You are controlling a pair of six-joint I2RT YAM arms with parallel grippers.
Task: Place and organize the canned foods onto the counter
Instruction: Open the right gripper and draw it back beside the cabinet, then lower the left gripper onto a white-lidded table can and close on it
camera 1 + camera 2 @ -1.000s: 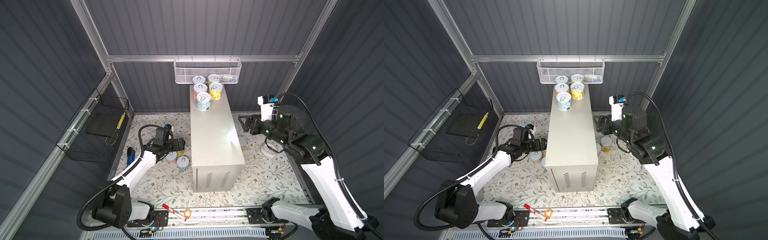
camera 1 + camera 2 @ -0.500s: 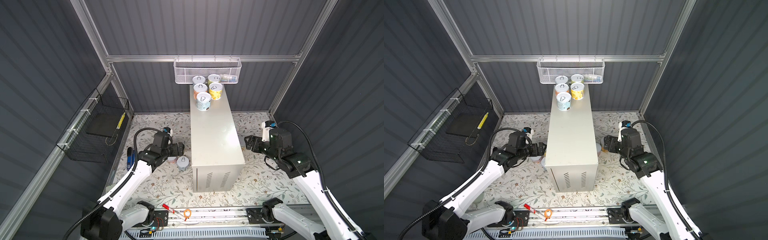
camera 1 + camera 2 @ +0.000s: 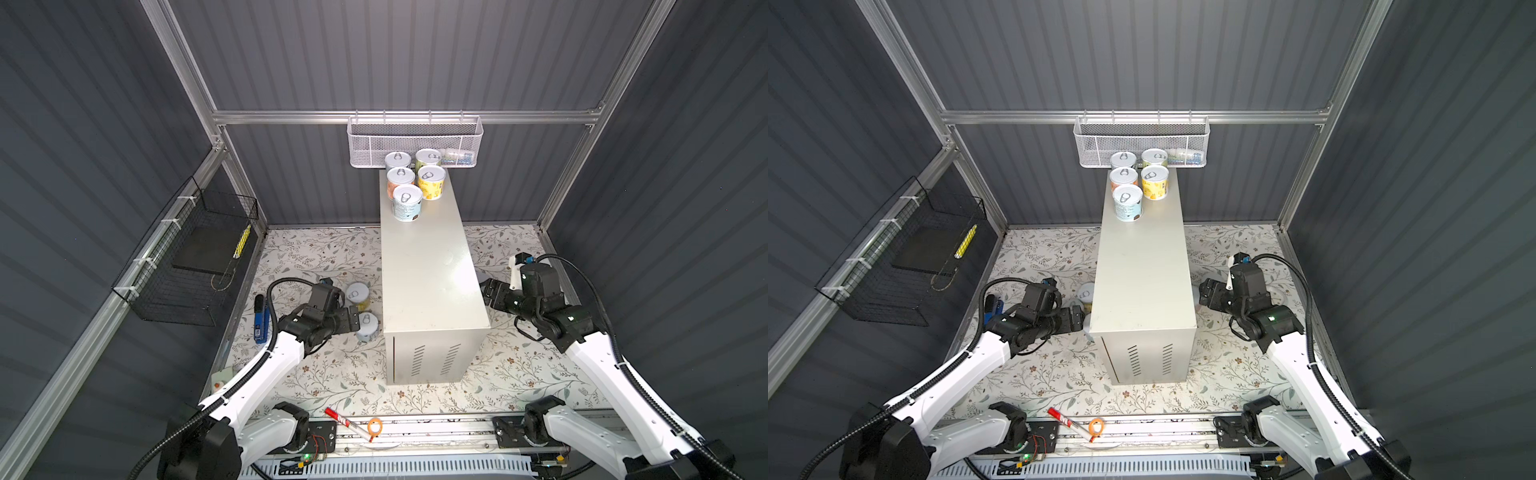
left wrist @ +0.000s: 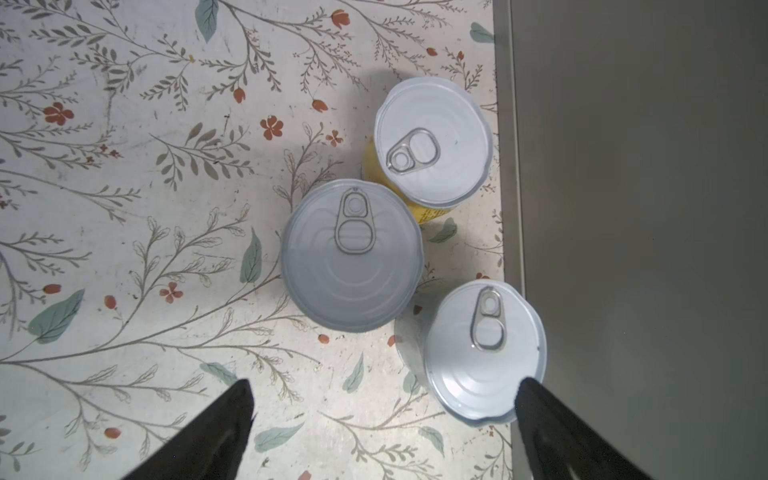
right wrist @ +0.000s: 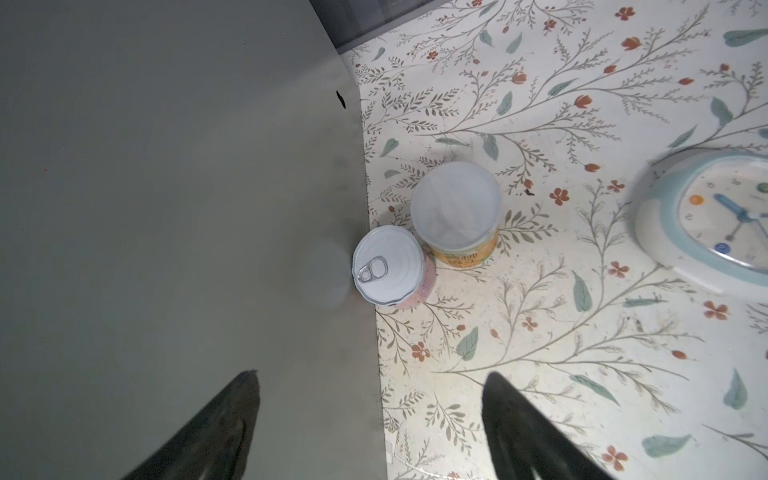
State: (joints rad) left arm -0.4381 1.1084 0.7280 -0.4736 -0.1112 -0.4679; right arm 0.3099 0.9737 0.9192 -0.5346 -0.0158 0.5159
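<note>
Nearest the rail, the left gripper (image 4: 384, 381) hovers with fingers spread and empty above 3 tins on the floral floor (image 4: 124, 208) at the 9 o'clock side of the counter (image 3: 428, 270): a middle tin (image 4: 351, 255), a yellow-label tin (image 4: 434, 141) and a third tin (image 4: 484, 353) just beside the counter wall. The right gripper (image 5: 372, 374), likewise parted and holding nothing, hovers beside the counter wall at 3 o'clock, above a pink tin (image 5: 388, 266) and a plastic-lidded tin (image 5: 457, 208); a clock (image 5: 706, 224) lies nearby. At 12 o'clock, 5 tins (image 3: 407, 201) stand grouped on the counter's far end. Risks noted: the floor tins sit crowded, so a closing finger could topple a neighbour; the counter wall leaves little finger room; a straight descent on the right could brush the counter wall.
</note>
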